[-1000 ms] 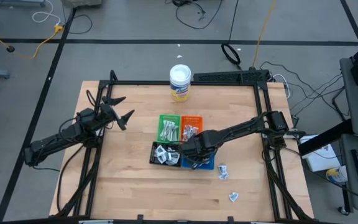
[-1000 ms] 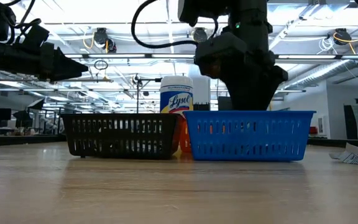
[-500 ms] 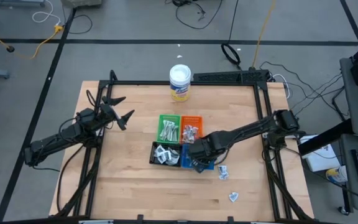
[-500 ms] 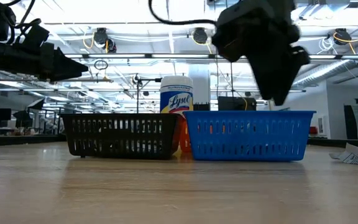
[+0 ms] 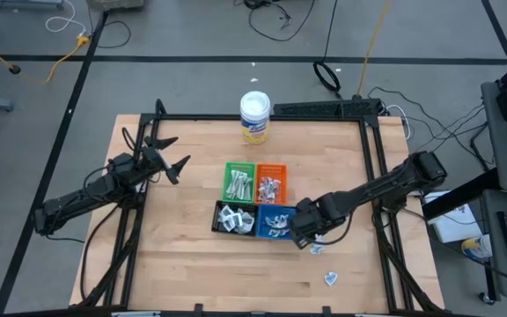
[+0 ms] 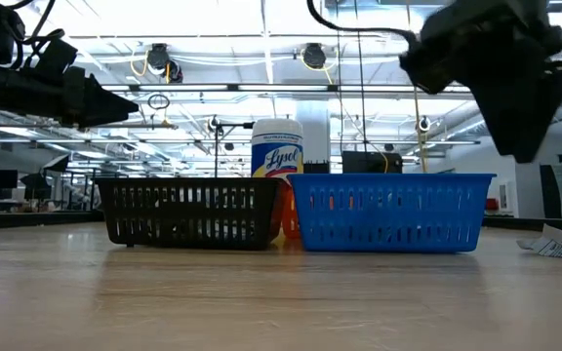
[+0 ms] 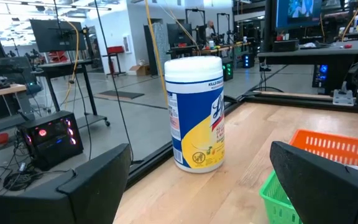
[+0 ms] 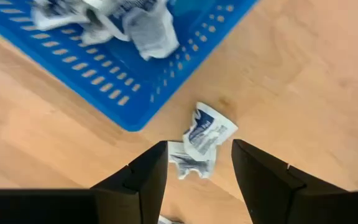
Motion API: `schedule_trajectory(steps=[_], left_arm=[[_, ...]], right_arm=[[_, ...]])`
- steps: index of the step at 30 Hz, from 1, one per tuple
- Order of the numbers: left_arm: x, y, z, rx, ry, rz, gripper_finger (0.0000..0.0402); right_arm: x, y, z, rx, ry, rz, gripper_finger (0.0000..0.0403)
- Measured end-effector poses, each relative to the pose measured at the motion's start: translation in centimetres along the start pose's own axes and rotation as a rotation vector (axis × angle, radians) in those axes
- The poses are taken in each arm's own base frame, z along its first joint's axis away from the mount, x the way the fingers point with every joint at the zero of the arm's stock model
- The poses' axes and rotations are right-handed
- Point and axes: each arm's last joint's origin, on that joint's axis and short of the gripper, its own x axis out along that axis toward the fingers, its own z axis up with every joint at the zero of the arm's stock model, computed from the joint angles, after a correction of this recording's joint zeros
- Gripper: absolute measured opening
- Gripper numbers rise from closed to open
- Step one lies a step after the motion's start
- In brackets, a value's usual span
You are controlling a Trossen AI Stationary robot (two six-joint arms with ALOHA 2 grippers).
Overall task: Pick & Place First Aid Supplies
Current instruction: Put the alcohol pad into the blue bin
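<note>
My right gripper (image 8: 199, 168) is open and points down, with nothing between its fingers. It hangs above two crumpled white-grey packets (image 8: 201, 140) that lie on the table just right of the blue tray (image 5: 275, 222). More packets (image 8: 135, 22) lie inside that tray. One further packet (image 5: 331, 278) lies near the table's front edge. The low view shows this gripper (image 6: 515, 88) well above the table. My left gripper (image 5: 167, 154) waits open and level at the table's left side.
A black tray (image 5: 234, 217) adjoins the blue tray on its left. A green tray (image 5: 238, 182) and an orange tray (image 5: 271, 180) stand behind them, each holding supplies. A white-lidded, yellow-labelled tub (image 5: 255, 117) stands at the far edge. Bare wood lies along the near side.
My right gripper has moved from over the blue tray toward the table's right and near edges, rising a little and rolling slightly. It now hangs over the loose packets beside the tray.
</note>
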Motion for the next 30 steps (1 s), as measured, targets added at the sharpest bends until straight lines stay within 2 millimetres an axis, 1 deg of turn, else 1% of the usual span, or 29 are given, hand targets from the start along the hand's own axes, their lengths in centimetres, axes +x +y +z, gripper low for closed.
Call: schedule_trajectory(steps=[4, 12, 17, 22, 26, 30], left_arm=[[0.0, 0.0, 0.0, 0.0, 0.001, 0.0, 0.0392], [0.0, 0.0, 0.0, 0.0, 0.0, 0.0, 0.0392], [0.0, 0.0, 0.0, 0.0, 0.0, 0.0, 0.0392], [0.0, 0.0, 0.0, 0.0, 0.0, 0.0, 0.0392], [0.0, 0.0, 0.0, 0.0, 0.001, 0.0, 0.0392], [0.0, 0.0, 0.0, 0.0, 0.001, 0.0, 0.0392]], right_arm=[[0.9, -0.2, -0.7, -0.008, 0.009, -0.022, 0.0172], [2.9, -0.5, -1.9, -0.028, 0.003, 0.004, 0.0171], [4.3, -0.9, -1.9, -0.035, -0.005, 0.033, 0.0171], [5.9, -0.7, -1.7, -0.061, 0.0, 0.043, 0.0171], [6.6, -0.9, -1.7, -0.059, 0.001, 0.051, 0.0171], [6.6, -1.0, -1.7, -0.056, 0.001, 0.051, 0.0159]])
